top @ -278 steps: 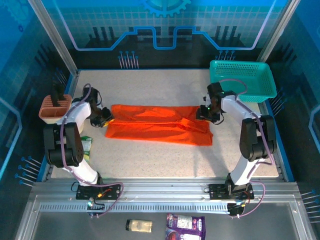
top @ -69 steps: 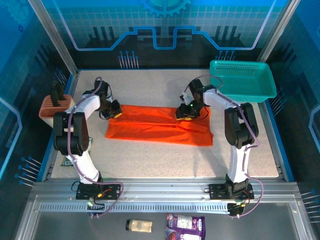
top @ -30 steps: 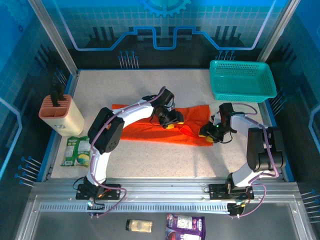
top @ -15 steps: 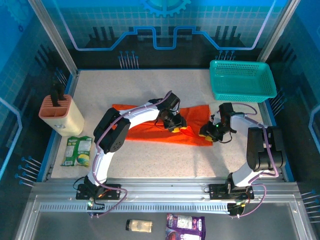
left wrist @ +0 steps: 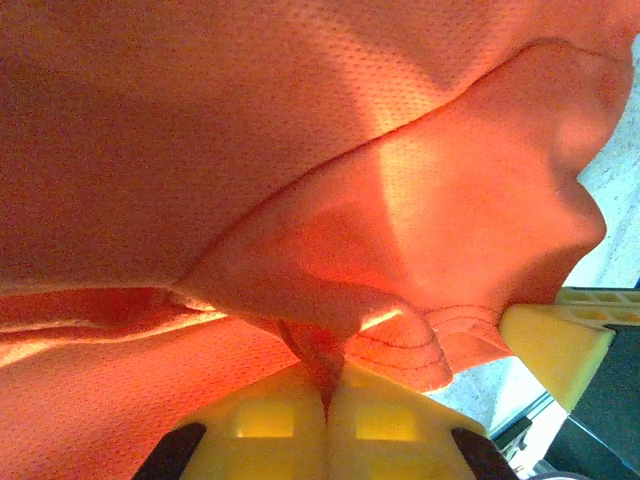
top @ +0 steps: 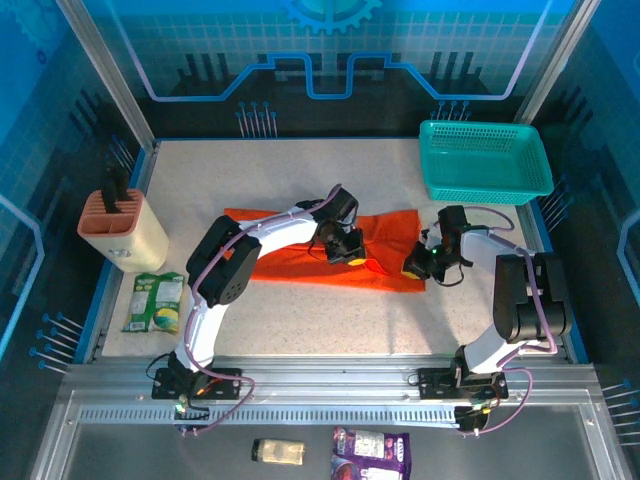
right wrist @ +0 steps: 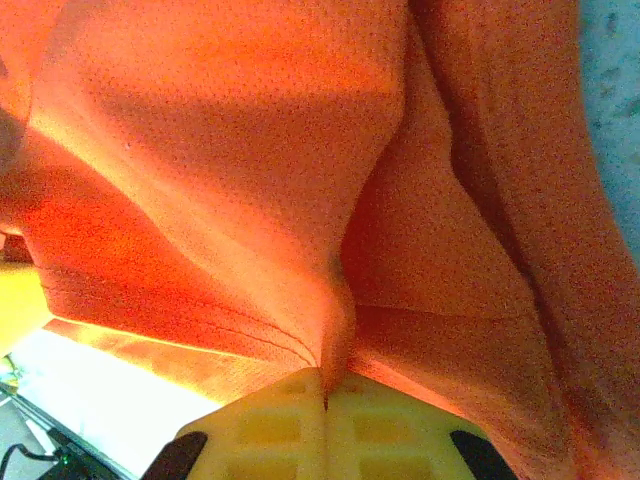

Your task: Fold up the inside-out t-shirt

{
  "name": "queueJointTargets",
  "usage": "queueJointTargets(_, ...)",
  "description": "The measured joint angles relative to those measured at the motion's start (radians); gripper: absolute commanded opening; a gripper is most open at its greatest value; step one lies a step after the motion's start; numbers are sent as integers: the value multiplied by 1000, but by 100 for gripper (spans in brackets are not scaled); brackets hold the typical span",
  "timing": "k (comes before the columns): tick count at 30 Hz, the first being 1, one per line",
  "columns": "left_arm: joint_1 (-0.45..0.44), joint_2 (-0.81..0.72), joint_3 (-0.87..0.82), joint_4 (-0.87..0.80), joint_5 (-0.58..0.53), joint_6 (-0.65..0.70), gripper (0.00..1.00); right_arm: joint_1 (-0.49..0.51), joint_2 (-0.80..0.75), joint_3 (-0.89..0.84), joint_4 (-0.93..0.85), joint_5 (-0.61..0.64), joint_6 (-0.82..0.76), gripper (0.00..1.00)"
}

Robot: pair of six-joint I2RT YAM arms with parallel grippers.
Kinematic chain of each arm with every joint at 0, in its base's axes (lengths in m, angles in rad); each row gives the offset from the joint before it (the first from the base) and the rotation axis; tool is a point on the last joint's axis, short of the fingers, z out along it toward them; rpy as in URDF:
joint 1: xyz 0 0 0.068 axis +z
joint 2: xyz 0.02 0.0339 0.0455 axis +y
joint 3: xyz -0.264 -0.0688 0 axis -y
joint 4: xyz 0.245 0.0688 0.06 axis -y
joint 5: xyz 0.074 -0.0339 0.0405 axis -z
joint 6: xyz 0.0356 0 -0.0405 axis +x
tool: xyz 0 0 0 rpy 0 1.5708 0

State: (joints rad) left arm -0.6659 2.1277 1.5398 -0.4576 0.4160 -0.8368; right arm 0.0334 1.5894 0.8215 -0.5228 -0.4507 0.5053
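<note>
The inside-out t-shirt (top: pixel 300 250), bright orange, lies folded into a long strip across the middle of the table. My left gripper (top: pixel 347 250) reaches over it to its right half and is shut on a pinch of the cloth (left wrist: pixel 325 350), which runs down between the yellow pads (left wrist: pixel 265 425). My right gripper (top: pixel 416 264) is at the strip's right end, shut on a fold of the t-shirt (right wrist: pixel 335 320), with the yellow pads (right wrist: pixel 385 430) pressed together around it. A hem with stitching shows beside each grip.
A teal mesh basket (top: pixel 485 160) stands at the back right. A tan holder (top: pixel 120 225) and a green packet (top: pixel 155 303) sit at the left edge. A small jar and a purple packet lie on the grey panel in front of the arm bases.
Both grippers have closed on the cloth over the last second. The left gripper moved far right along the strip; the right gripper stayed at the right end.
</note>
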Motion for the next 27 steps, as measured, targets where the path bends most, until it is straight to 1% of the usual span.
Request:
queueJointTargets(5,3,-40,0,-1,-11,0,0,0,-61,7,-29,0,0,0)
queueJointTargets(13,15,-117,-2,-1,-37,1,0,5,-149,83,-135,1,-15,0)
queueJointTargets(20,19,-118,-45,0,-37,1,0,62,-200,94,-206,8,-14,0)
queueJointTargets(27,27,-118,-84,2,-37,1,0,118,-235,78,-222,27,17,0)
